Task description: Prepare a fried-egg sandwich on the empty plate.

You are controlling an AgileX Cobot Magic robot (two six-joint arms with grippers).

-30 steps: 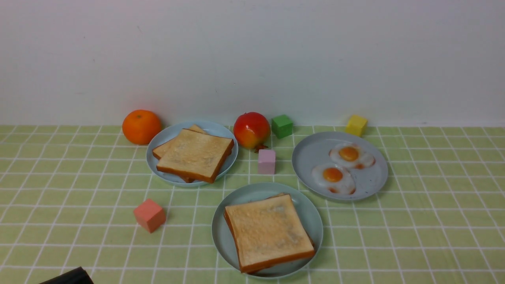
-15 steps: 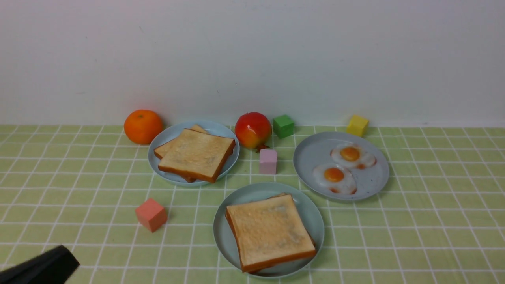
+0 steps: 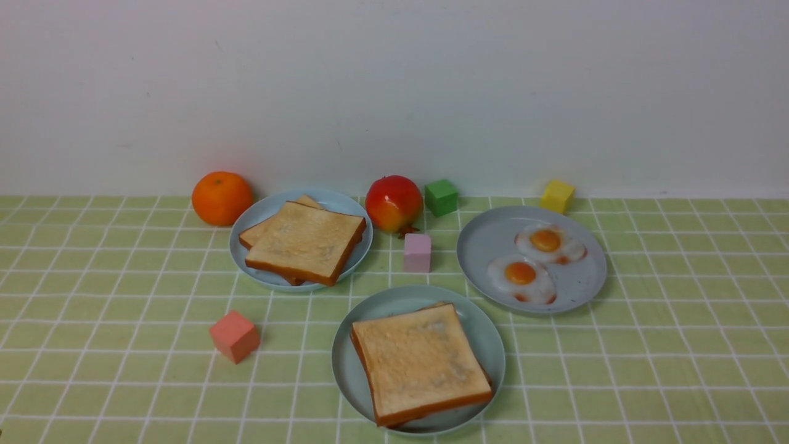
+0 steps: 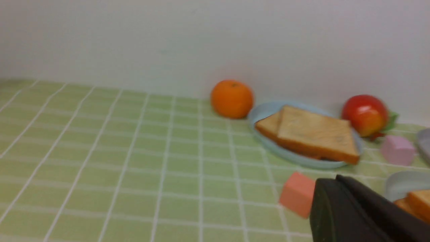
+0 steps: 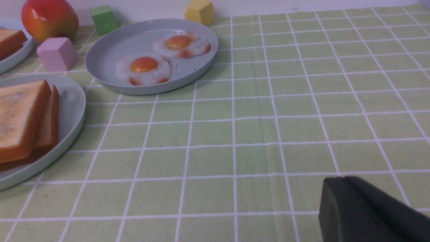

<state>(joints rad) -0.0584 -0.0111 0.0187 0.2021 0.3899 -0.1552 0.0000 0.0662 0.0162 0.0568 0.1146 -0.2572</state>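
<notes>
The mint-teal plate (image 3: 484,330) sits front and centre and carries two stacked toast slices (image 3: 419,361). No egg shows between them. The stack also shows in the right wrist view (image 5: 23,117) and at the edge of the left wrist view (image 4: 416,203). My left gripper (image 4: 331,181) is shut and empty, well above the cloth, short of a salmon cube (image 4: 297,193). My right gripper (image 5: 339,179) is shut and empty over bare cloth, well away from the plates. Neither gripper shows in the front view.
A sky-blue plate (image 3: 345,200) holds two toast slices (image 3: 305,242). A grey plate (image 3: 487,237) holds two fried eggs (image 3: 521,277). An orange (image 3: 221,198), a red fruit (image 3: 393,203), and green (image 3: 441,197), yellow (image 3: 556,195), pink (image 3: 417,252) and salmon (image 3: 233,335) cubes stand around them.
The left gripper's black tip showed at the lower left of the front view and has now drawn back out of it. Nothing on the table has moved.
</notes>
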